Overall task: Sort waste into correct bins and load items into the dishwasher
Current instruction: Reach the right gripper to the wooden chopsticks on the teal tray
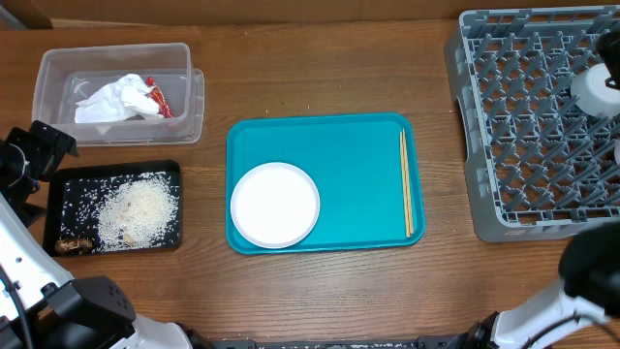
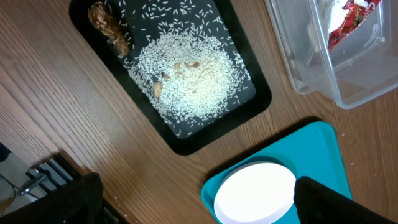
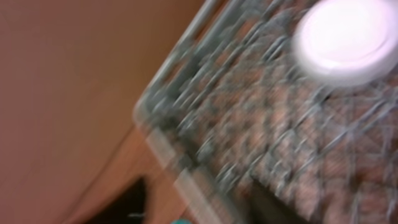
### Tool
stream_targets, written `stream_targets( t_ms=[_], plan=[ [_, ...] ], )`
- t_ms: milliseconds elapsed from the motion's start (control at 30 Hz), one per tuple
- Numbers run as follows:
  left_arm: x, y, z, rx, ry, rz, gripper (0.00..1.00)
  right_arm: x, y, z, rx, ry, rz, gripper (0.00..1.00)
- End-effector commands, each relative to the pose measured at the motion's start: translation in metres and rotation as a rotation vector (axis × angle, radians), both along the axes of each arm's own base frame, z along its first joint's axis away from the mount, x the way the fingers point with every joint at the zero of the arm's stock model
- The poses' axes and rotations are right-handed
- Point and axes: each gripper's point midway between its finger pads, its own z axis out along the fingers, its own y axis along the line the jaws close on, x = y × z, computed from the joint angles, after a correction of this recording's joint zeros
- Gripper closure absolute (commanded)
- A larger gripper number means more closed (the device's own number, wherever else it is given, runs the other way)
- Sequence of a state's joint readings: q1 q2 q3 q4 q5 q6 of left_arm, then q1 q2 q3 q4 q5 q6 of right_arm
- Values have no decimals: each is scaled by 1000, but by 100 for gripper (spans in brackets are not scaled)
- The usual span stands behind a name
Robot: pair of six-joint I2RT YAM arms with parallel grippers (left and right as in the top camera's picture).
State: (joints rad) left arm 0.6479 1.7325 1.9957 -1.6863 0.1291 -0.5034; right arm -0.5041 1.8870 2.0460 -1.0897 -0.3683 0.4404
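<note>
A clear tub [image 1: 116,92] at the back left holds crumpled white napkins [image 1: 111,99] and a red-and-white wrapper [image 1: 158,99]. A black tray [image 1: 58,189] holds rice scraps [image 1: 140,208] and a brown scrap [image 1: 73,245]. A white plate [image 1: 275,204] and wooden chopsticks [image 1: 406,182] lie on the teal tray [image 1: 339,145]. The grey rack [image 1: 528,126] holds a white round dish [image 1: 593,92]. My left gripper [image 2: 199,208] is open and empty, above the table by the black tray [image 2: 186,140]. My right gripper [image 3: 199,202] is blurred, open, over the rack's corner [image 3: 186,124].
The left arm [image 1: 34,155] is at the table's left edge, beside the black tray. The right arm [image 1: 591,271] is a dark blur at the front right, just in front of the rack. Bare wood lies between the teal tray and the rack.
</note>
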Motion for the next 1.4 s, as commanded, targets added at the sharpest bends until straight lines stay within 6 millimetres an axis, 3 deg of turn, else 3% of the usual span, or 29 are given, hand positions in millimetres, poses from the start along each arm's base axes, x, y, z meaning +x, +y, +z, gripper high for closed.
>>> stream_targets(
  t_ms=[0,100,200,367,567,700,800,1000,1167,1367],
  plan=[
    [0,-1,-1,1,6,11,0,-15,58,18,175,-37,209,35],
    [0,-1,-1,1,5,11,0,-35,98,-3,169,77,368,32],
    [0,-1,-1,1,6,11,0,-53,141,-26,152,186,532,36],
    [0,-2,-1,1,6,10,0,-80,197,-81,48,438,662,39],
    [0,-2,-1,1,6,10,0,-94,264,-142,-43,550,769,17],
    [0,-2,-1,1,6,10,0,-96,271,-180,-188,622,623,17],
    [0,-2,-1,1,6,10,0,-96,279,-196,-257,612,608,19],
    [0,-2,-1,1,6,10,0,-97,293,-218,-300,576,651,48],
    [0,-1,-1,1,6,11,0,-98,290,-238,-322,565,633,54],
    [0,-2,-1,1,6,11,0,-99,285,-247,-348,560,626,55]
  ],
)
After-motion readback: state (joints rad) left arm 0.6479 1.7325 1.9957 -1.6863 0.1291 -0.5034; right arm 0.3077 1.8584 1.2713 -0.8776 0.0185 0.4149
